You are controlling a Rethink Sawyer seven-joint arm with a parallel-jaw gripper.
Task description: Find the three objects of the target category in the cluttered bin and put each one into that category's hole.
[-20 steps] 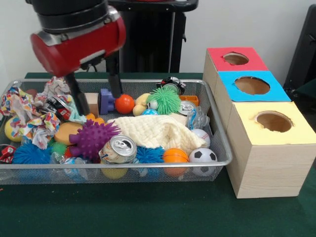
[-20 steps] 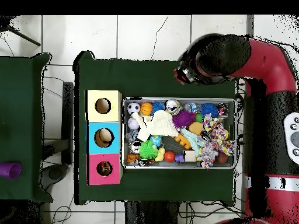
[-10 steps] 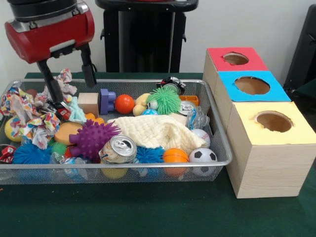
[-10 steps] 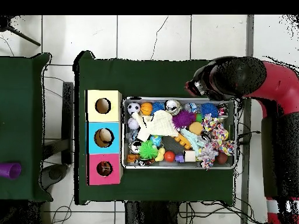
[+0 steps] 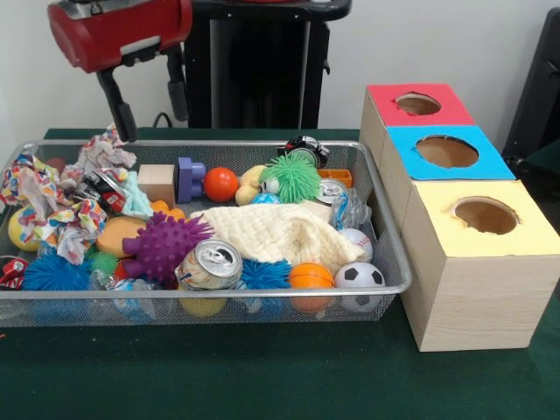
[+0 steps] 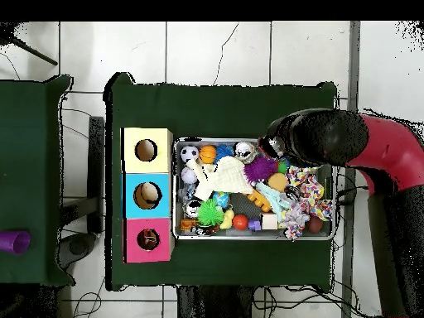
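Front view: hand (image 5: 150, 109) is hovering with fingers spread wide, holding nothing, above the bin (image 5: 385, 254). Crumpled paper (image 5: 103, 150) is lying just below it; target category unclear. Judgement: descend vertically, centring one item between fingers, avoiding neighbours.

1. A dark green table (image 6: 224, 108) fills the middle of the frame, over a white tiled floor (image 6: 207, 50).
2. A wire bin (image 6: 253, 238) sits at centre, packed with small toys, among them a soccer ball (image 6: 191, 153), an orange ball (image 6: 207, 153), a cream cloth (image 6: 219, 176) and a green spiky ball (image 6: 207, 210).
3. Just left of the bin stands a row of three boxes, each with a round hole: yellow box (image 6: 146, 150) uppermost, blue box (image 6: 146, 195) in the middle, pink box (image 6: 147, 239) lowest.
4. The red and black arm (image 6: 389, 157) enters from the right; its dark end covers the bin's upper right corner.
5. A second green table (image 6: 29, 182) lies at the left edge, with a purple object (image 6: 12, 242) on it.
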